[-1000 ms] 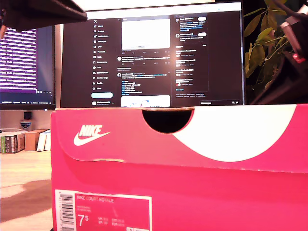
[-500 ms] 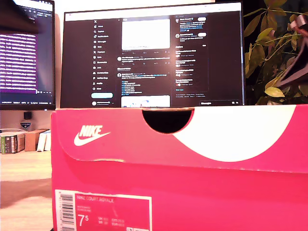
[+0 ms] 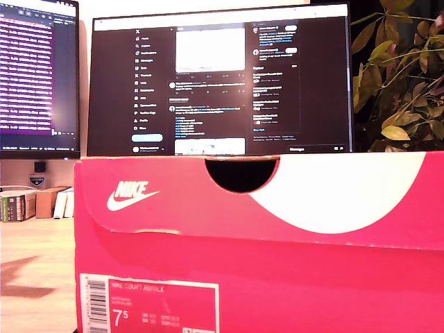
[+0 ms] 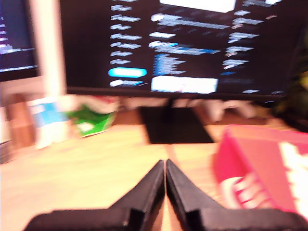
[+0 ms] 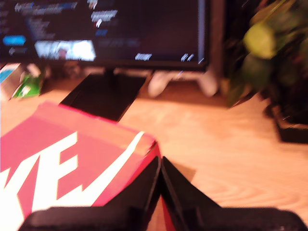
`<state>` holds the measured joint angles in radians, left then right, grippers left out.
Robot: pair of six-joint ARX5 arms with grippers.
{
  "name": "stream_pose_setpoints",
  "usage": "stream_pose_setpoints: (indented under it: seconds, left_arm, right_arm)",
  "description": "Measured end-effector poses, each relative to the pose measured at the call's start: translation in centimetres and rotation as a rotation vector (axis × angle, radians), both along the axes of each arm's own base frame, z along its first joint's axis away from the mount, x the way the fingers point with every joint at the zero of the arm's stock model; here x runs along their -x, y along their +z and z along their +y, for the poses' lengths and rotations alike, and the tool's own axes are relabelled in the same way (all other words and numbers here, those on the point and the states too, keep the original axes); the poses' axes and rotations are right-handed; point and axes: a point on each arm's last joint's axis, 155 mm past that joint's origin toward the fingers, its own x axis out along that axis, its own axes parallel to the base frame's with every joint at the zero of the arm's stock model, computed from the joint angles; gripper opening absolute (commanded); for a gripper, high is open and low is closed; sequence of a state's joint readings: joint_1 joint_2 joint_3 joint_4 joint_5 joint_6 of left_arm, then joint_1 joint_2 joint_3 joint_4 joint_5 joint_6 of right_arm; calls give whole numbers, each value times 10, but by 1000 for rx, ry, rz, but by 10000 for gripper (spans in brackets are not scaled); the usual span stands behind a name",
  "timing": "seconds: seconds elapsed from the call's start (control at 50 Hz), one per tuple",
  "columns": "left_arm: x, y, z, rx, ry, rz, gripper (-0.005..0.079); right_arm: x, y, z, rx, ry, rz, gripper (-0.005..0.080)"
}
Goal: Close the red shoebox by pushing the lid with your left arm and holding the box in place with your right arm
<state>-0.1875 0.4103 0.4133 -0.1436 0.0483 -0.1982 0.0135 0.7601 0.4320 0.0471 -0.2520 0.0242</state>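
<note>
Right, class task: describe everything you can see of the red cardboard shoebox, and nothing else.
The red cardboard shoebox fills the lower part of the exterior view, lid down and closed. Its front shows a white logo, a large white curve, a dark half-round finger notch at the lid's top edge and a white size label below. It rests on the pale wooden desk. Neither gripper touches it.

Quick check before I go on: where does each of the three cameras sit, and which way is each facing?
Exterior view: low on the desk, facing the red shoebox and monitors; no arm shows.
First wrist view: on my first hand, closed, above the desk beside the shoebox.
Second wrist view: on my second hand, closed, over the shoebox lid's corner.
All share the shoebox and the large monitor.
</note>
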Motion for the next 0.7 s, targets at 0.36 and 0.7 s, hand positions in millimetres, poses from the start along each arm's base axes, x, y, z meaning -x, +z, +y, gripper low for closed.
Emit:
stream_pose_setpoints:
  seconds: [0.36,0.7]
  left_arm:
    - [18,-35,22,37,102,9,-19]
    - [28,-37,26,68,122,3,-18]
  right_arm:
    - [21,-5,-38,27,-214,-77,-12]
    - [34,-20,-36,-59,-245,-9,-12]
